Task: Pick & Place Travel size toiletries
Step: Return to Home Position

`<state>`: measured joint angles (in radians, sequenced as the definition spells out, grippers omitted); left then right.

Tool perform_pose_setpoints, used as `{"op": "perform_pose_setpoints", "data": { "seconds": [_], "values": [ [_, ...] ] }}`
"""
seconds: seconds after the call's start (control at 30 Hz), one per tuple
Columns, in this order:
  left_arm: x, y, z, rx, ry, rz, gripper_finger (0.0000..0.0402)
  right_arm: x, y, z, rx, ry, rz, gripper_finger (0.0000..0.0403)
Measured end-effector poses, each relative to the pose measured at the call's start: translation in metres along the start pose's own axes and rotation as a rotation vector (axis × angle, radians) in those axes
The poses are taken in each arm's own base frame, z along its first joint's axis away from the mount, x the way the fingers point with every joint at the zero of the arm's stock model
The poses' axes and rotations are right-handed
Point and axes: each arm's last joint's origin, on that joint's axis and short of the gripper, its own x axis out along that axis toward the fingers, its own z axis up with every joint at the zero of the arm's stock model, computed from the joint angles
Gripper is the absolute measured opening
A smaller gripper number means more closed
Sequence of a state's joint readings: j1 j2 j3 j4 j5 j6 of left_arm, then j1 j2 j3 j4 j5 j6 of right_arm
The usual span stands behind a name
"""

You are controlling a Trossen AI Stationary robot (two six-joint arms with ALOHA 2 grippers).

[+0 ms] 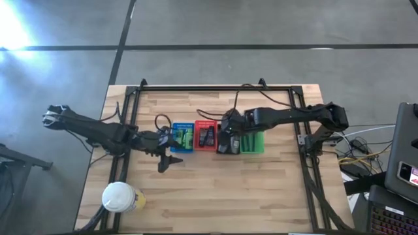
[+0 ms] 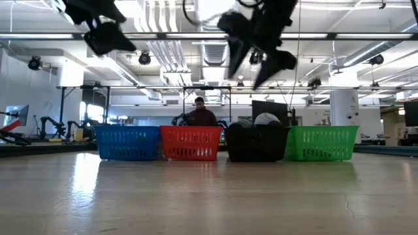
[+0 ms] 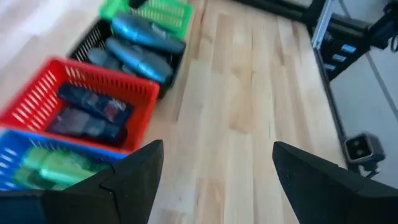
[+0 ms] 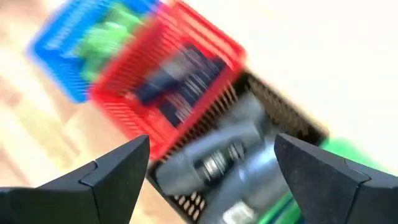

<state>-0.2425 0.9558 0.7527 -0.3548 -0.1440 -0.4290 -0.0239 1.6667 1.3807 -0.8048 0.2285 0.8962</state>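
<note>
Left gripper (image 3: 213, 155) and right gripper (image 4: 211, 148) gape wide (empty)

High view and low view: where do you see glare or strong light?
High view: white glare on the floor at the upper left corner, off the table. Low view: ceiling lights backlight the right gripper; the table shows pale sheen near the blue basket.

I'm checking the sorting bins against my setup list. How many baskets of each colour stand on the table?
blue basket: 1
red basket: 1
black basket: 1
green basket: 1
Total: 4 baskets
</note>
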Motion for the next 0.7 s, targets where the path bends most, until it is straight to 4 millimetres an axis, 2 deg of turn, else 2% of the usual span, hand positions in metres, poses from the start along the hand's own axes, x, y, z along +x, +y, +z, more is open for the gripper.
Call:
{"op": "perform_pose_setpoints", "data": {
  "seconds": [0.1,0.2,0.33,0.4,0.53,0.6,0.7],
  "values": [
    [-0.020,-0.002,0.022,0.013,-0.051,0.001,0.0307,-0.028,0.012,0.009,-0.204,-0.092,0.092,0.0346],
    [-0.051,0.000,0.047,0.042,-0.130,0.013,0.0307,-0.063,0.011,0.023,-0.321,-0.197,0.104,0.0351],
    [-0.096,0.003,0.070,0.152,-0.257,0.083,0.0308,-0.101,0.003,0.035,-0.224,-0.278,0.163,0.0354],
    [-0.117,0.007,0.076,0.139,-0.336,0.180,0.0307,-0.124,-0.002,0.036,-0.225,-0.333,0.214,0.0351],
    [-0.145,0.016,0.070,0.062,-0.405,0.356,0.0305,-0.145,-0.013,0.024,-0.253,-0.339,0.281,0.0340],
    [-0.150,0.020,0.057,0.074,-0.370,0.321,0.0305,-0.145,-0.018,0.016,-0.271,-0.321,0.322,0.0334],
    [-0.147,0.023,0.034,0.107,-0.326,0.141,0.0305,-0.137,-0.027,0.002,-0.280,-0.313,0.466,0.0324]
  ]
}}
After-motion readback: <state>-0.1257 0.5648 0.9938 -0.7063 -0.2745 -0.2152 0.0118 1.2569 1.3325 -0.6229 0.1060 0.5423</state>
